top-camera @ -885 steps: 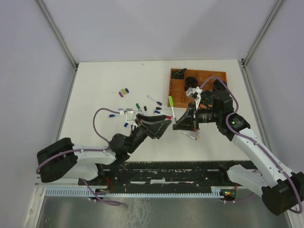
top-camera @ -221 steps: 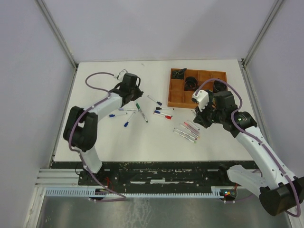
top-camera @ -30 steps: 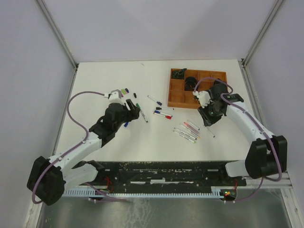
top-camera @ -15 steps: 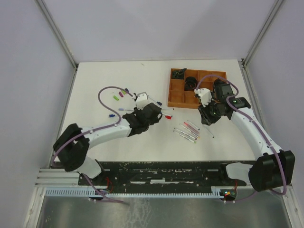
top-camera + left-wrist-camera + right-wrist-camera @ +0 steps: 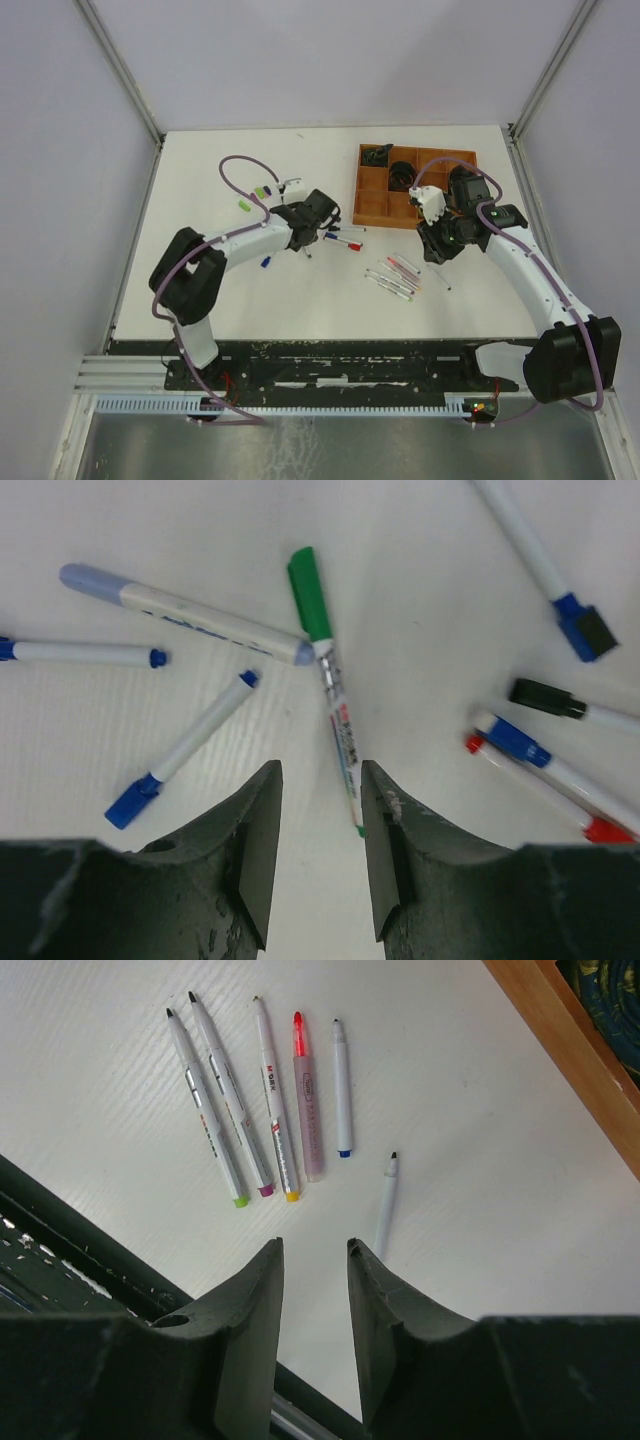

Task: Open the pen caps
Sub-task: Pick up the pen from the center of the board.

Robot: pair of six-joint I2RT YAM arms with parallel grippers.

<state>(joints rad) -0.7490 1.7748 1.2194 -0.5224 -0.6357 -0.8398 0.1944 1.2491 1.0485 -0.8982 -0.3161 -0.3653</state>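
My left gripper (image 5: pixel 318 780) hovers open over the capped pens, nothing between its jaws. A green-capped pen (image 5: pixel 335 710) lies just ahead of it, its tail end close to the right finger (image 5: pixel 385 810), its green cap (image 5: pixel 308 580) pointing away. Other capped pens surround it: a blue one (image 5: pixel 195 745), a pale blue one (image 5: pixel 185 610), black (image 5: pixel 545 698) and red-and-blue ones (image 5: pixel 550 780). From above, the left gripper (image 5: pixel 318 218) is mid-table. My right gripper (image 5: pixel 312 1250) is open above several uncapped pens (image 5: pixel 250 1100) in a row; a lone uncapped pen (image 5: pixel 386 1200) lies beside them. Loose caps (image 5: pixel 262 190) lie far left.
The brown compartment tray (image 5: pixel 368 205) stands at the back right, its wooden edge (image 5: pixel 570 1070) close to the right gripper. A green cap (image 5: pixel 243 204) lies left of the left arm. The black base rail (image 5: pixel 60 1250) runs along the near edge.
The left arm has lowered its gripper and shifted it over to the cluster of capped pens at the middle. The right arm has also moved down and sideways, and its gripper has opened.
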